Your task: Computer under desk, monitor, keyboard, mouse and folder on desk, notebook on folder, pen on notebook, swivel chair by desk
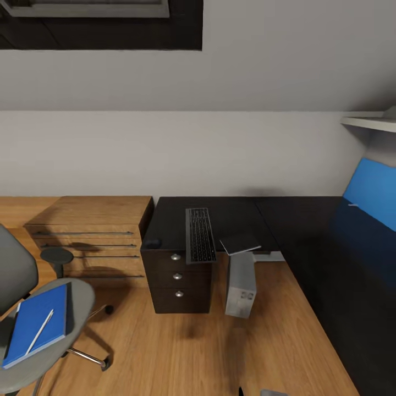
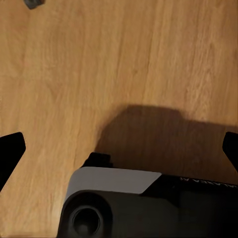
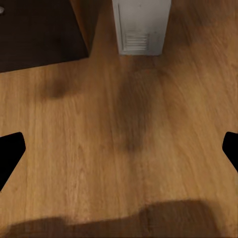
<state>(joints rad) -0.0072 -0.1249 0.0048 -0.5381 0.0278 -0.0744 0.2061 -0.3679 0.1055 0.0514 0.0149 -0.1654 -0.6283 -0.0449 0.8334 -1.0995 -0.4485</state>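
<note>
The black L-shaped desk [image 1: 308, 231] fills the middle and right of the head view. The keyboard [image 1: 201, 235] lies on it, overhanging the front edge above the drawers [image 1: 177, 276]. The small black mouse [image 1: 152, 242] sits at the desk's left front corner. A flat dark grey slab [image 1: 240, 242], perhaps the notebook, juts over the edge. Below it the computer [image 1: 241, 284] [image 3: 141, 27] stands on the floor. At the left, the swivel chair [image 1: 82, 300] carries the blue folder [image 1: 33, 324] with the pen [image 1: 39, 331] on top. The monitor is out of view. My left gripper [image 2: 121, 148] and right gripper [image 3: 121, 151] hang open over bare floor.
A light wooden dresser [image 1: 93, 231] with bar handles stands left of the desk, behind the chair. A bright blue panel [image 1: 374, 192] rises at the desk's far right under a white shelf [image 1: 368, 122]. Wooden floor [image 1: 181, 352] stretches between me and the desk.
</note>
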